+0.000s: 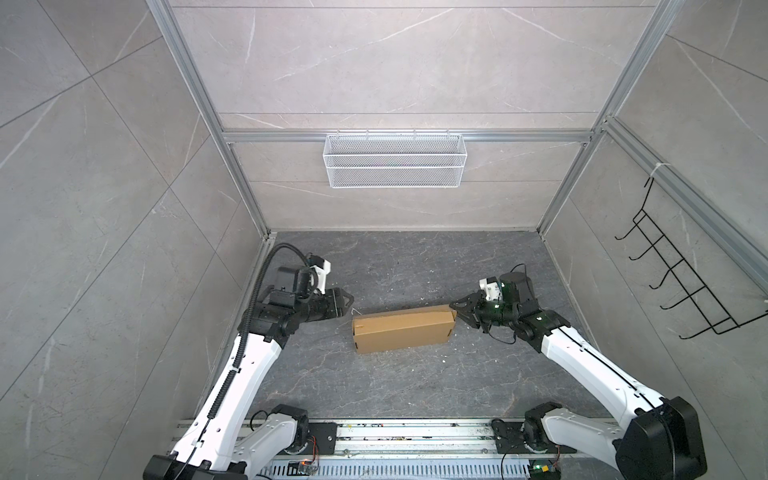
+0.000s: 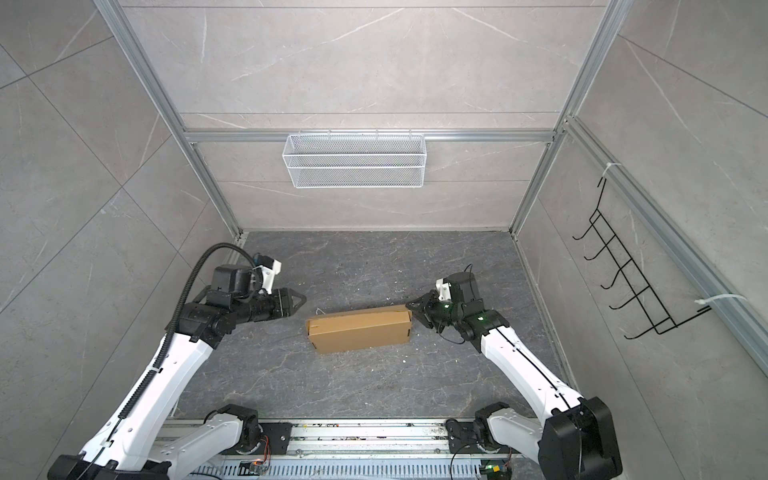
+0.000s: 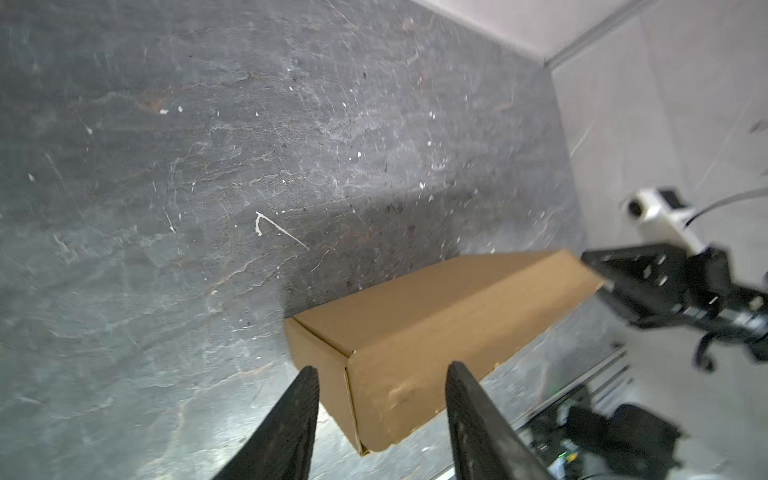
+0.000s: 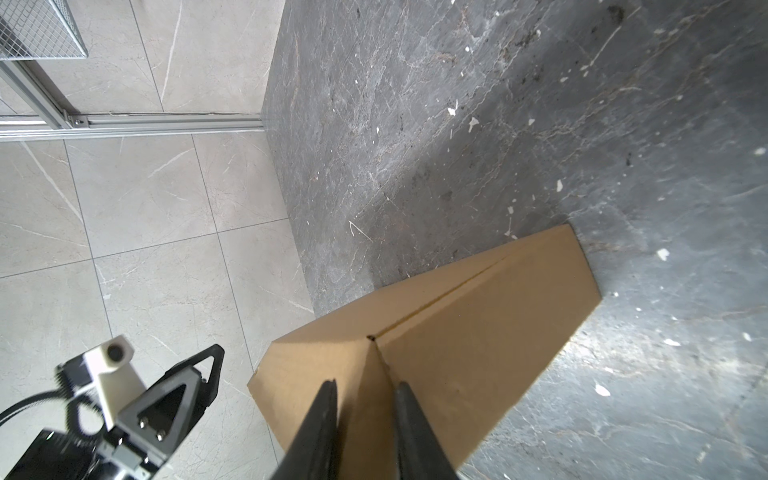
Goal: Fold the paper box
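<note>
Paper box of plain brown corrugated cardboard [image 1: 401, 334] lies folded shut, a shallow oblong mid-way across the dark grey stone tabletop [image 1: 415, 266]. Right gripper [image 1: 455, 312], jaws narrowly parted, sits at its 3 o'clock end; whether it pinches cardboard I cannot tell. Left gripper [image 1: 350, 302], spread and empty, hovers just off 9 o'clock. Likely the final tucking; next, press the end flaps flush

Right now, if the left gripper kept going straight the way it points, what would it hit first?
Probably the near end of the paper box, which the left wrist view shows straight ahead of the open left gripper. Height is unclear; it might skim the top instead.
</note>
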Motion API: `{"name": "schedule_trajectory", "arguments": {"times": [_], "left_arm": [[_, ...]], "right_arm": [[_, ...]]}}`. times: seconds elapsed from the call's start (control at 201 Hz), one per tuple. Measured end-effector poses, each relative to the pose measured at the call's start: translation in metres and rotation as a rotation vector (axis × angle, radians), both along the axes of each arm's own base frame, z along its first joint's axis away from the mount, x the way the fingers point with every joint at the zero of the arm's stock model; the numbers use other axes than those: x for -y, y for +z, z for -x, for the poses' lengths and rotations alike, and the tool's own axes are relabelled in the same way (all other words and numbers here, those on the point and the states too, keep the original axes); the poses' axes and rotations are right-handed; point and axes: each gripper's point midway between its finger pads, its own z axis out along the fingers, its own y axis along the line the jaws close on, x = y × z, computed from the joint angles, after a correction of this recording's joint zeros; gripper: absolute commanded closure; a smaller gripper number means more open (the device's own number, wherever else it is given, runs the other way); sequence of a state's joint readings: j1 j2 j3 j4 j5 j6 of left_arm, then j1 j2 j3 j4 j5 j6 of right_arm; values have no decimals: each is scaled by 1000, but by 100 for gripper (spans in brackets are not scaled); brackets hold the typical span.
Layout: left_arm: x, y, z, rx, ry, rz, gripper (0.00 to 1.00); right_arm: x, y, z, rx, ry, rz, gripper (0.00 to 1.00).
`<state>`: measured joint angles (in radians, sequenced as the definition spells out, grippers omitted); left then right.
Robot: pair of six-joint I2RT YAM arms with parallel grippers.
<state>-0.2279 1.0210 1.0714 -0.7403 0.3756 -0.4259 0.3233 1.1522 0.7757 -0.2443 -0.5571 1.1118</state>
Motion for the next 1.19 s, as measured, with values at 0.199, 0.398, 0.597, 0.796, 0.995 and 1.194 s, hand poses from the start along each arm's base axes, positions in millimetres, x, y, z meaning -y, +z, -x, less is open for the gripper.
{"name": "schedule_trajectory", "arguments": {"times": [0.199,0.398,0.597,0.796,0.995,1.194], "left_arm": [[-5,-5,4,-152,92,204,39],[1,-36,19,-327,166,348,37],[4,-47,22,-369,199,398,37],[5,-62,25,-409,235,448,39],[6,-67,31,-422,255,488,40],[6,-75,35,-439,300,540,42]], "right_arm": [[0,0,0,-1,-1,-1,73],[0,0,-1,-1,-2,-2,73],[-3,-1,-1,0,5,-3,74],[-4,-1,-1,1,8,-4,74],[-5,-1,-1,-5,4,-8,74],[-7,-1,0,-8,12,-10,74]]}}
